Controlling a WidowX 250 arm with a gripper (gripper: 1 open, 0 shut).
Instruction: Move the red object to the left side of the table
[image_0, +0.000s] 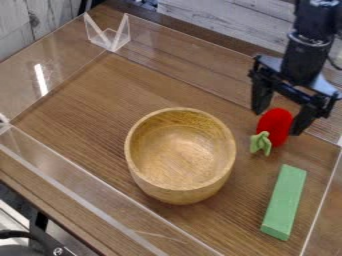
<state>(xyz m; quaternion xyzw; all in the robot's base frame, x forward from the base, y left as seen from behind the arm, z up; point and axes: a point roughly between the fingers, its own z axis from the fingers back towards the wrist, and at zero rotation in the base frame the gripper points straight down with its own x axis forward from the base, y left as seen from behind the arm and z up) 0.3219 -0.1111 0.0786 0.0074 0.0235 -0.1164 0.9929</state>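
Observation:
The red object (275, 124), a small toy strawberry with a green leafy end toward the bowl, lies on the right part of the wood-grain table (94, 105). My gripper (286, 108) points straight down over it and is open, one finger on each side of the strawberry's upper part. Its fingertips reach down around the fruit; I cannot tell whether they touch it. The arm rises out of the top right of the view.
A wooden bowl (181, 154) stands left of the strawberry, near the middle. A flat green block (283, 201) lies in front of it at the right edge. Clear acrylic walls (54, 60) border the table, with a clear bracket (107, 32) at the back left.

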